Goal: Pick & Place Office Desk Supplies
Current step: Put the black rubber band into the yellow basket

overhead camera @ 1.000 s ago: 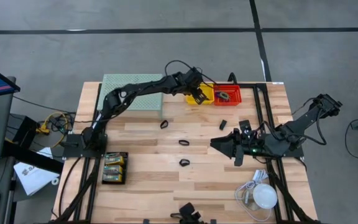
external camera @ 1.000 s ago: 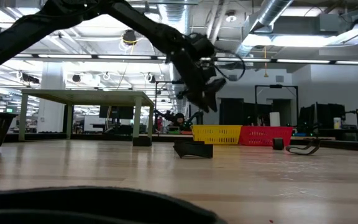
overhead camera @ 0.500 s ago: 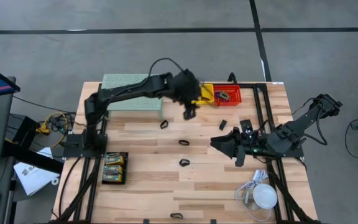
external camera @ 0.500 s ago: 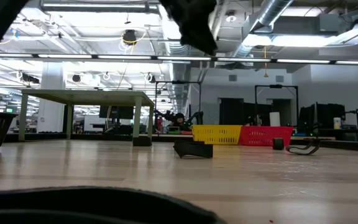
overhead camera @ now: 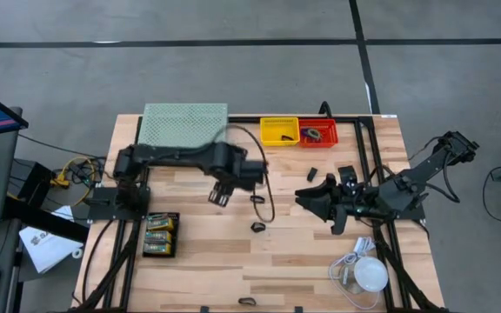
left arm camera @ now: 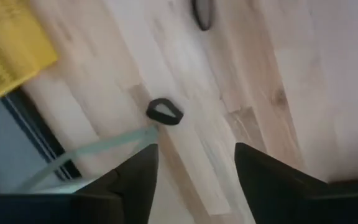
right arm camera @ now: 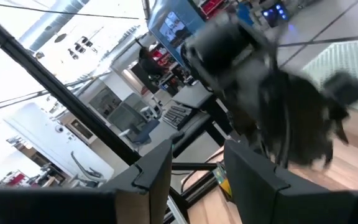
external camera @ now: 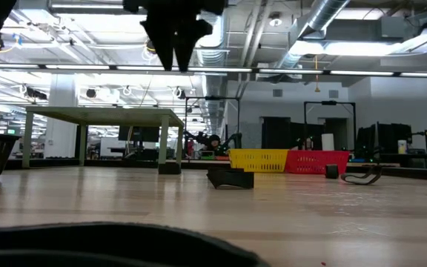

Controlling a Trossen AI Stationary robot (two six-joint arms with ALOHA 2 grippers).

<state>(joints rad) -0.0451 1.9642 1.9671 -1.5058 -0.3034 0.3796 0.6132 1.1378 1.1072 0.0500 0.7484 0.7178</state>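
The left gripper (overhead camera: pixel 219 195) is being held spread and empty above mid-table, a black clip (left arm camera: pixel 165 112) lying below it. The right gripper (overhead camera: pixel 318 203) is being held apart, empty, at the right. The yellow bin (overhead camera: pixel 279 131) is sitting at the far edge.

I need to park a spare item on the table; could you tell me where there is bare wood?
Bare wood lies between the green packs and the white dome, along the near edge. The middle is crowded: left gripper, black clips, right gripper.
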